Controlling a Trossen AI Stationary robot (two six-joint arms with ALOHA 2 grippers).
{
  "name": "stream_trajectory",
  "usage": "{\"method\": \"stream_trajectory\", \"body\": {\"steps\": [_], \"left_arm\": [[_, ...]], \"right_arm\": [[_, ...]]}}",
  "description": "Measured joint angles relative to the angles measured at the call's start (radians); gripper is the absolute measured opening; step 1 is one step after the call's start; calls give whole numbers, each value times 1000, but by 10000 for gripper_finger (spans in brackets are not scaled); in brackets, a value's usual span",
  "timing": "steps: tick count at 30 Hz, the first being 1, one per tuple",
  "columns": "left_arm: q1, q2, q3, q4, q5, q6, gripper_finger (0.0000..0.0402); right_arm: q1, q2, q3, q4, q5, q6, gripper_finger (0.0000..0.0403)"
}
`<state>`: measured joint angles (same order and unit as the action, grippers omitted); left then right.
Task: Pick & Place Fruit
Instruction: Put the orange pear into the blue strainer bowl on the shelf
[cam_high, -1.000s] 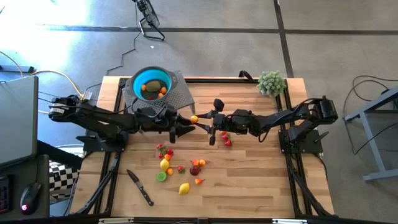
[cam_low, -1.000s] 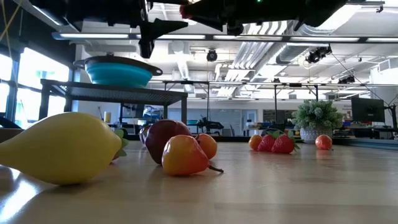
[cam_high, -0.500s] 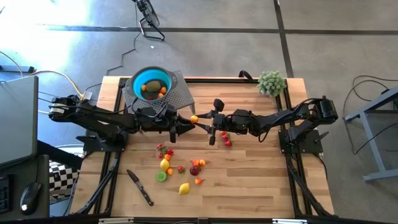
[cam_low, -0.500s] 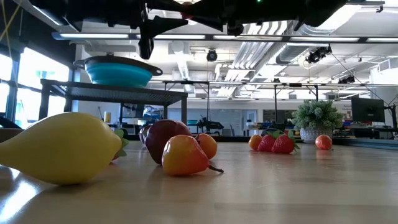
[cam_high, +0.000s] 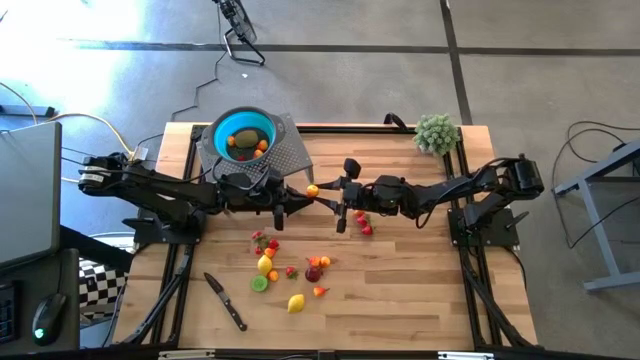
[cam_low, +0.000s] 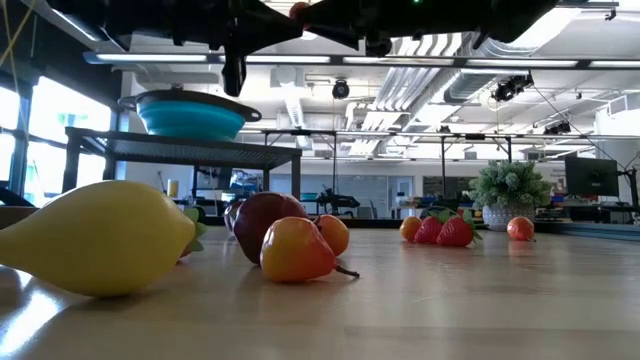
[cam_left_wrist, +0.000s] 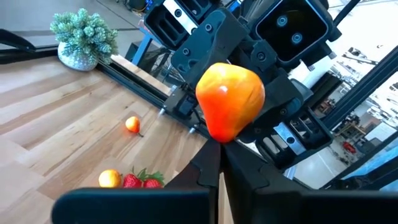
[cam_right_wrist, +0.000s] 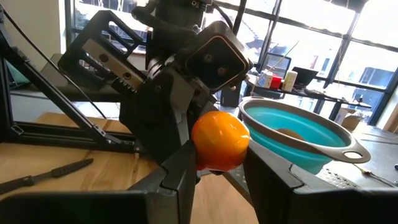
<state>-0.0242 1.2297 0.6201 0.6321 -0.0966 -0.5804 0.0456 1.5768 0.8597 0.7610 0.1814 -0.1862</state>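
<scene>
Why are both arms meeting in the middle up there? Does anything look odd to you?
One thing does: the right gripper holds an orange fruit in mid-air, with the left gripper nose-to-nose against it, like a handoff. A black-handled knife lies near the loose fruit.

Both dark arms reach inward above the middle of the desk, raised clear of its surface, tips nearly meeting. The right end effector (cam_high: 322, 194) has its fingers (cam_right_wrist: 177, 171) pressed on an orange fruit (cam_high: 313, 191). The left end effector (cam_high: 297, 200) faces it, its fingers (cam_left_wrist: 208, 168) together just beside that fruit.
</scene>
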Motion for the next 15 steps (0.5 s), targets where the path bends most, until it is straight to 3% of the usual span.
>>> {"method": "stream_trajectory", "body": {"steps": [11, 15], "left_arm": [[0, 0, 0, 0, 5, 11, 2], [0, 0, 0, 1, 10, 12, 1]], "right_arm": [[0, 0, 0, -1, -2, 1, 118], [7, 0, 0, -2, -5, 2, 155]]}}
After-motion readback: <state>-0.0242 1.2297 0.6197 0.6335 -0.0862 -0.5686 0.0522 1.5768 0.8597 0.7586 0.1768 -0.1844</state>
